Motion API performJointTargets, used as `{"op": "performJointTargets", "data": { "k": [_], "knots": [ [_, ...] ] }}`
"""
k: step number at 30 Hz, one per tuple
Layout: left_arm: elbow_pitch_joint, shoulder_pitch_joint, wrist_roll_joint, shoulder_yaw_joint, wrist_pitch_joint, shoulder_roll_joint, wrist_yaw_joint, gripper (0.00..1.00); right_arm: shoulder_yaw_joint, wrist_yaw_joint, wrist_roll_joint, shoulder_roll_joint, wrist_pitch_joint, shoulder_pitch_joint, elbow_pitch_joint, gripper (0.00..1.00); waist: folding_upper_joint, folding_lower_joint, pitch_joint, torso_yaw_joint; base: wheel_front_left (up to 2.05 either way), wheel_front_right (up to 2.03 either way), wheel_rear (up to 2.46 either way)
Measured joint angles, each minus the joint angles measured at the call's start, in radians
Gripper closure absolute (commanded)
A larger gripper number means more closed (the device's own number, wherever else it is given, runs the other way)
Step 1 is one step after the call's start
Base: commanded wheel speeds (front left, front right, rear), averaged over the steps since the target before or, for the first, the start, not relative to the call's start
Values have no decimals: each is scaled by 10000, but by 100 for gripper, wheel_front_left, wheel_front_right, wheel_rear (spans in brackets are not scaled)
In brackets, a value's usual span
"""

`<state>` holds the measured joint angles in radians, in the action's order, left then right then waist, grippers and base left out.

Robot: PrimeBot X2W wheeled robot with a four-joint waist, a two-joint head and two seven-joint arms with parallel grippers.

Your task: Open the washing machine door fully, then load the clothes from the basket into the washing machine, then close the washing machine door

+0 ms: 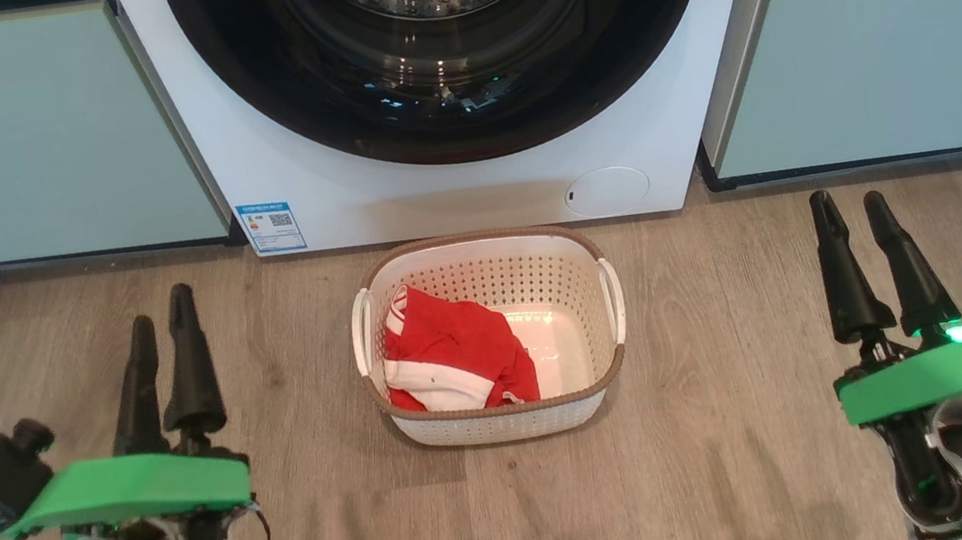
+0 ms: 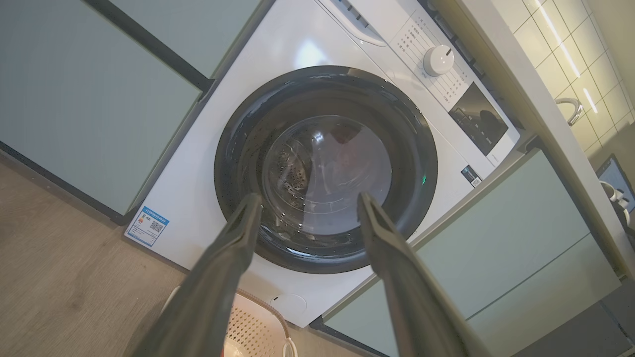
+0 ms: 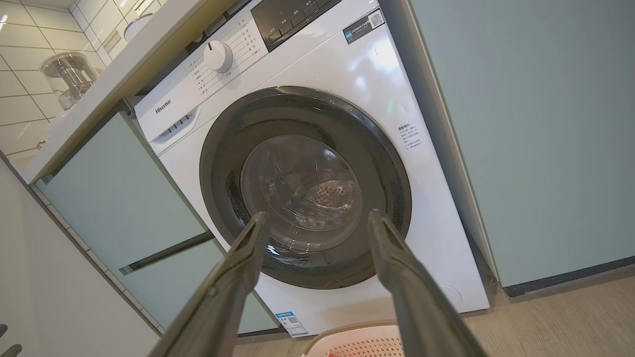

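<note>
The white washing machine (image 1: 400,198) stands straight ahead with its round black-rimmed door (image 1: 444,66) shut flat against its front; the door (image 2: 327,168) (image 3: 305,186) looks shut in both wrist views too. On the floor in front sits the white basket (image 1: 598,343) with a brown rim. The red clothes (image 1: 454,354) with white bands lie in its left half. My left gripper (image 1: 160,311) hovers open to the basket's left, and my right gripper (image 1: 850,205) hovers open to its right. Both are well short of the machine with nothing between their fingers.
Pale teal cabinets (image 1: 40,139) (image 1: 888,24) flank the machine on both sides. The floor (image 1: 734,422) is grey wood planks. A control panel with a white dial (image 3: 218,56) runs along the machine's top, under a countertop (image 3: 114,84).
</note>
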<state>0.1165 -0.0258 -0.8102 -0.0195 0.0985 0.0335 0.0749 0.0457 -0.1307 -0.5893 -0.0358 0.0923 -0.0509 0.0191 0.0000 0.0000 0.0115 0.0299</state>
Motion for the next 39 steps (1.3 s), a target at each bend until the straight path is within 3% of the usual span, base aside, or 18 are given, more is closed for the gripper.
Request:
{"op": "performJointTargets", "data": {
  "k": [18,30,39],
  "knots": [
    [236,35,2748,-1254,462,31,-13,0,-157,0,1409,-6,491,31,-301,0,0,0,-74,-20,0,0,0],
    [-715,256,4489,-1799,792,61,-197,0,-309,0,2203,-8,556,56,-1041,0,0,0,-86,0,0,0,0],
    [-1083,279,5914,-2199,1035,148,-84,0,-382,0,3269,-10,219,57,-1292,0,0,0,-50,-34,0,0,0]
  ]
}}
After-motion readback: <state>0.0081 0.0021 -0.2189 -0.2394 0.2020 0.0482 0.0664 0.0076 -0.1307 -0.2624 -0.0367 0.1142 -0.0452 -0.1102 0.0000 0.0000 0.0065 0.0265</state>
